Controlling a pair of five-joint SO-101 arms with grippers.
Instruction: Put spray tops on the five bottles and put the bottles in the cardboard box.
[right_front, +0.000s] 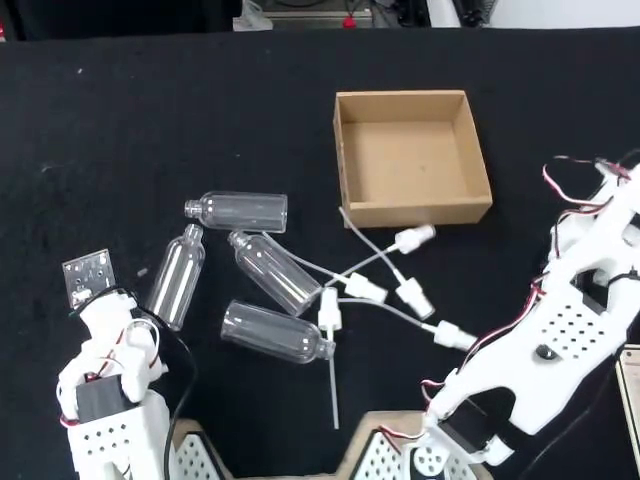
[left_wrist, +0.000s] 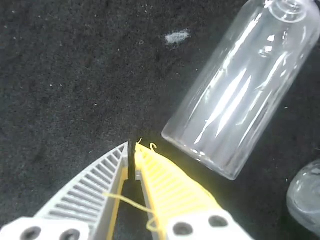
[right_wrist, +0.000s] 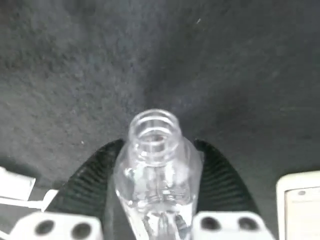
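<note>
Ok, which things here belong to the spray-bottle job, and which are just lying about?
Job:
- cardboard box
- four loose bottles, none with a top on
- fifth bottle, held in the right gripper
- five spray tops

Lying about:
- lint fleck
- pale flat object

Left gripper (left_wrist: 132, 151), jaws together, beside clear bottle (left_wrist: 235, 95).

Bottle (right_wrist: 155, 170) in the right tool (right_wrist: 158, 147) — base cut off at the edge
</note>
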